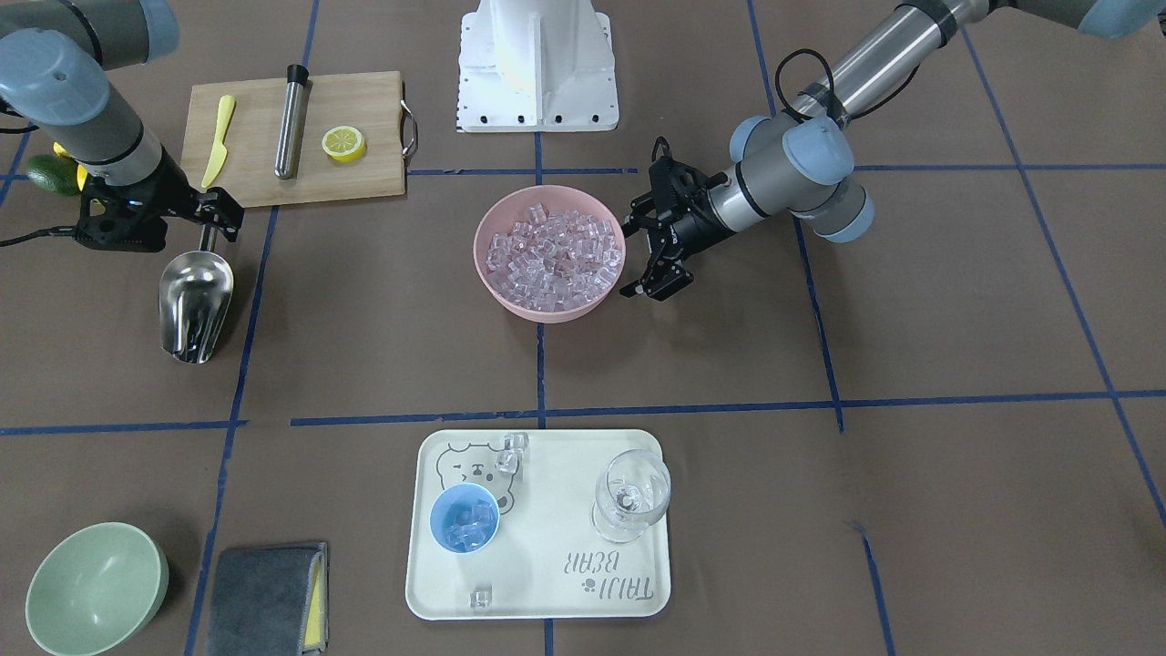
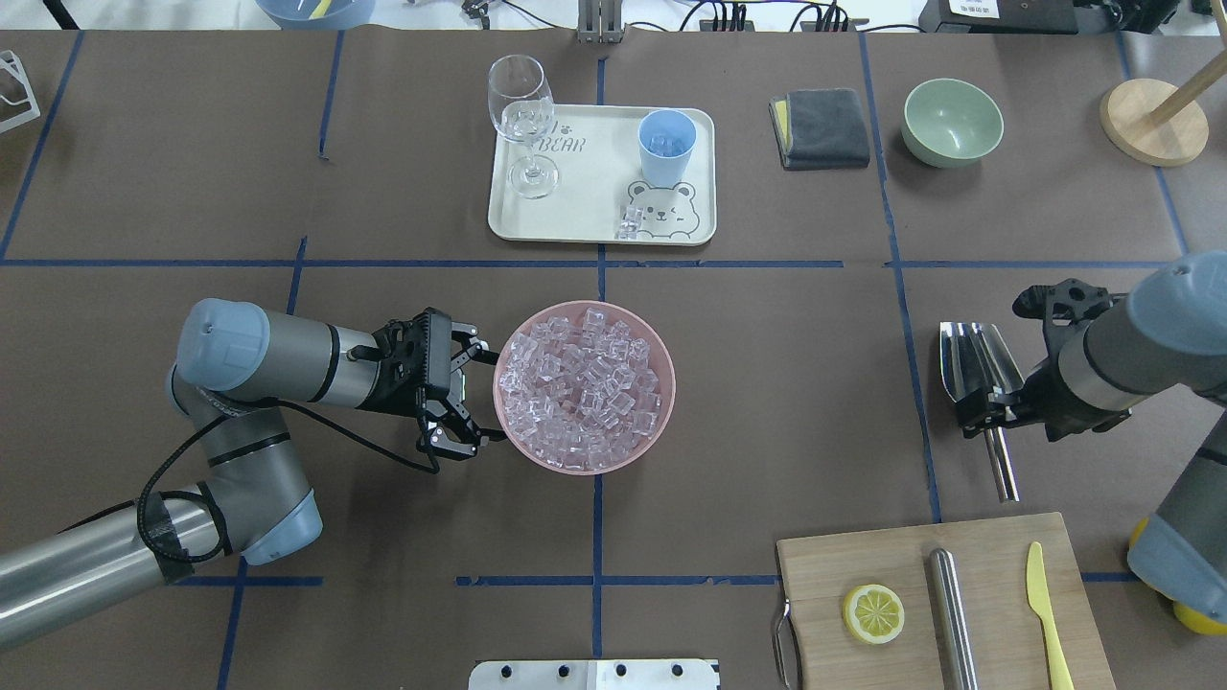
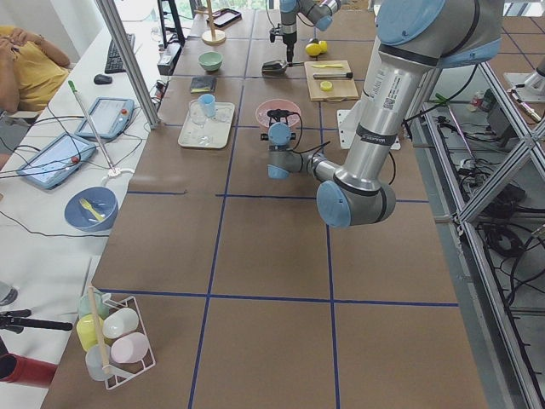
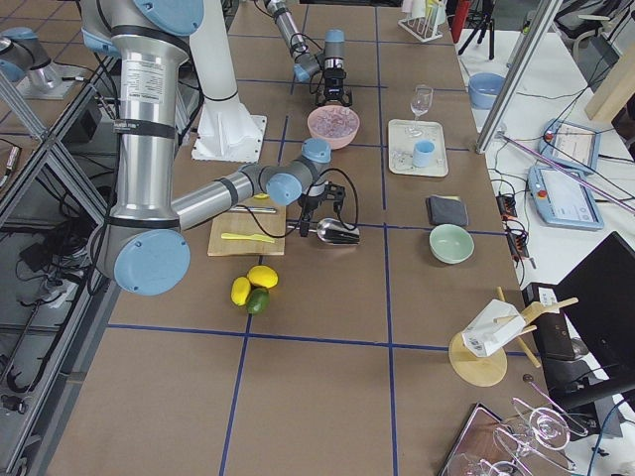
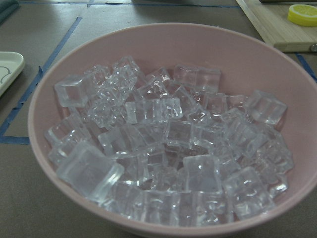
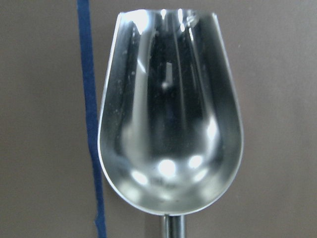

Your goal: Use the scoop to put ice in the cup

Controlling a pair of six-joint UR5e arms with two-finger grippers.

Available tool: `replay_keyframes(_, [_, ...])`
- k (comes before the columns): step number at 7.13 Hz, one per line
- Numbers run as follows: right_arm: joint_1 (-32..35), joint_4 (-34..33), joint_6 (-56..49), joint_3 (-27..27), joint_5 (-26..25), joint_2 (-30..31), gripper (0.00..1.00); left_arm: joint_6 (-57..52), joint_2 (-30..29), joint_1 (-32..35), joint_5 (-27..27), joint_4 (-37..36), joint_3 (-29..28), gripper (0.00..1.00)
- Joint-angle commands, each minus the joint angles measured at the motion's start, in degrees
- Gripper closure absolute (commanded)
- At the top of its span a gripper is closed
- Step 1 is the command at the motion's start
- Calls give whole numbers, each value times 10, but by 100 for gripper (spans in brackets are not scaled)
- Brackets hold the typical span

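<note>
Taking the overhead view as my dial with the pink bowl (image 2: 585, 388) at the centre, the ice (image 2: 580, 383) is heaped in that bowl. The scoop (image 2: 970, 359) lies flat on the worktop well out at 3 o'clock, trough up and empty, and the blue cup (image 2: 666, 144) stands on the tray (image 2: 575, 206) at about 1 o'clock with a few cubes in it. The right fingers (image 2: 992, 414) sit over the scoop's handle close to where it joins the trough, but I cannot tell whether they have clamped it or only straddle it. The left fingers (image 2: 479, 395) are spread wide at the bowl's 9 o'clock rim, gripping nothing. I judge the scoop stiff and fairly light, but its polished round handle could twist in a grip, so I would hold it near the trough end, square across the handle, to keep a loaded trough from rolling. The cubes look hard and slick, so they will likely slide and bounce rather than settle. The loose cubes (image 2: 628, 222) on the tray by the cup suggest its narrow mouth is easy to miss. The cup looks light enough to tip if nudged.
</note>
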State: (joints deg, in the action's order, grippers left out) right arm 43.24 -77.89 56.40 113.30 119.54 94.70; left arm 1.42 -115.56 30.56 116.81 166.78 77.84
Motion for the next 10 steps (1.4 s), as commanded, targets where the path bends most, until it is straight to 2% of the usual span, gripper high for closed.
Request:
replay_keyframes(1, [103,-6,-157,-12,15,0,0,1,1,2,0,0,1,0])
replay_keyframes(3, [235,-4,-345,-73,101,15,0,1,3,8,0,0,1,0])
replay_keyframes(5, [355,-6,-514,-106,120,56,0,-1,4,27,2,0,1,0])
replay_keyframes(6, [412,-7,-573,-106,146,92,0,4,8,32,1,-1,5,0])
replay_keyframes(8, [463,-7,-579,-99,160,125,0,6,27,84,6,-9,16,0])
replay_keyframes(9, [465,-55,-579,-86,159,116,0,30,51,113,9,-29,18,0])
replay_keyframes(10, [465,-93,-579,-66,151,110,0,31,59,155,35,-90,20,0])
